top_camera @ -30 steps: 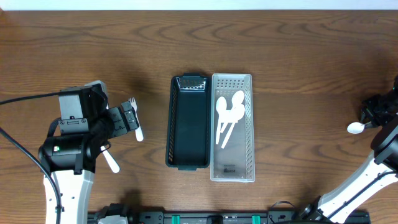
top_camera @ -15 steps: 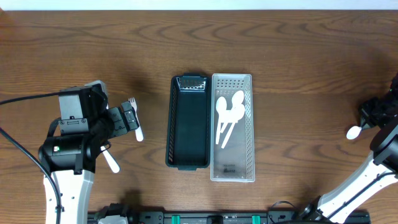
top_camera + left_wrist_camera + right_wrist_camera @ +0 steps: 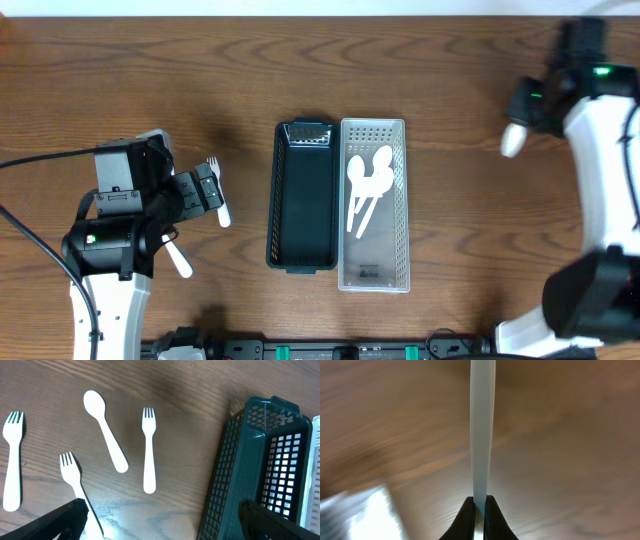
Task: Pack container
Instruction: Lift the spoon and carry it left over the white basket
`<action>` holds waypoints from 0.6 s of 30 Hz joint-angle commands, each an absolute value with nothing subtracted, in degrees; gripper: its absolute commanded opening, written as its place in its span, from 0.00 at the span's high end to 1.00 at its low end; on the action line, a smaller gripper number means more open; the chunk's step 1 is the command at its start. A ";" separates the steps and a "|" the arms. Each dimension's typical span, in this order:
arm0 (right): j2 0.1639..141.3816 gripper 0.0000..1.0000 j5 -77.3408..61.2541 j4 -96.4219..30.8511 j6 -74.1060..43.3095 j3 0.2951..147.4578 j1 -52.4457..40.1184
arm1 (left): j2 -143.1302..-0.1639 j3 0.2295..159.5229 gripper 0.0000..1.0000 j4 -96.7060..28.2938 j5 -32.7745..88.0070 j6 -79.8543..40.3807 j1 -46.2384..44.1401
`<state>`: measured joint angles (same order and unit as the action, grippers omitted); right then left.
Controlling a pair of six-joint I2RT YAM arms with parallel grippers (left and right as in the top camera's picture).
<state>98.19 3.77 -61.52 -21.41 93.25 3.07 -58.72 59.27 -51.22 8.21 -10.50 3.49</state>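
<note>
The basket (image 3: 303, 195), dark and meshed, stands empty in the middle of the counter (image 3: 120, 60), its long side running away from the robot. The tray (image 3: 374, 205), pale and perforated, touches the basket's right side along its whole length and runs a little longer at both ends. The tray spoons (image 3: 365, 185), white, lie together in the tray's far half, bowls toward the far end and handles slanting back toward the basket.

The right hand (image 3: 522, 118) hangs well to the right of the basket, beyond the tray and level with the basket's far end. Its jaws are pressed together on the held spoon (image 3: 512, 138). The bowl points down toward the counter and is clear of it. In the right wrist view the two fingers (image 3: 466, 515) pinch the thin white handle of the held spoon (image 3: 482, 435), which runs straight out ahead of the right hand (image 3: 479, 506); the wood behind is blurred.

The left hand (image 3: 205, 190) is well to the left of the basket, about level with its middle, jaws spread wide and gripping nothing. In the left wrist view its dark fingers (image 3: 60, 520) frame the bottom corners. To the left of the basket (image 3: 250, 460) lie the loose spoon (image 3: 105, 437) and three forks (image 3: 148, 450), all white, flat on the wood and apart from one another. One fork lies nearest the basket, the loose spoon just beyond it, and the other two forks farthest off.
</note>
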 commanded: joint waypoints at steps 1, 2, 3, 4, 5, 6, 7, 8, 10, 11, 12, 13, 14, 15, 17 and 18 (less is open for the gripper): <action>96.29 0.99 2.26 -61.89 -22.46 93.27 -5.80 | -58.85 60.25 0.02 -51.40 7.94 -10.17 3.46; 96.20 0.99 1.43 -61.91 -23.03 93.27 -8.58 | -58.85 60.23 0.02 -51.40 7.94 -10.17 3.46; 96.23 0.99 0.89 -61.89 -23.66 93.27 -10.94 | -58.85 60.23 0.02 -51.40 7.94 -10.17 3.46; 96.38 0.99 0.54 -61.89 -24.27 93.27 -13.26 | -58.85 60.23 0.02 -51.40 7.94 -10.17 3.46; 96.77 0.99 0.58 -61.89 -24.93 93.27 -15.73 | -58.85 60.23 0.02 -51.40 7.94 -10.17 3.46; 97.12 0.99 0.58 -61.89 -25.43 93.27 -17.96 | -58.85 60.23 0.02 -51.40 7.94 -10.17 3.46; 97.65 0.99 0.58 -61.91 -26.00 93.25 -20.03 | -58.85 60.23 0.02 -51.40 7.94 -10.17 3.46; 98.21 0.99 0.58 -61.91 -26.44 93.23 -21.87 | -58.85 60.23 0.02 -51.40 7.94 -10.17 3.46; 99.68 0.99 0.58 -61.98 -27.35 93.21 -24.80 | -58.85 60.23 0.02 -51.37 7.94 -10.17 3.46; 100.62 0.99 0.56 -62.11 -27.88 93.21 -26.13 | -58.85 60.23 0.02 -51.37 7.94 -10.17 3.46; 101.71 0.99 0.56 -62.37 -28.75 93.19 -27.29 | -58.85 60.23 0.02 -51.37 7.94 -10.17 3.46; 102.85 0.99 0.56 -62.54 -29.32 93.17 -28.32 | -58.85 60.25 0.02 -51.40 7.94 -10.17 3.46; 104.40 0.99 0.58 -62.85 -30.26 93.08 -29.47 | -58.85 60.23 0.02 -51.37 7.94 -10.17 3.46; 105.41 0.99 0.56 -63.11 -31.11 93.01 -30.13 | -58.85 60.23 0.02 -51.37 7.94 -10.17 3.46; 107.83 0.99 0.56 -63.51 -32.21 92.95 -31.27 | -58.85 60.23 0.02 -51.37 7.94 -10.17 3.46; 108.68 0.99 0.54 -63.51 -32.21 92.95 -31.59 | -58.85 60.23 0.02 -51.40 7.94 -10.17 3.46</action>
<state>106.10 0.36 -63.24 -29.21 93.25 -30.33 -58.72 59.27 -51.22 8.21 -10.50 3.49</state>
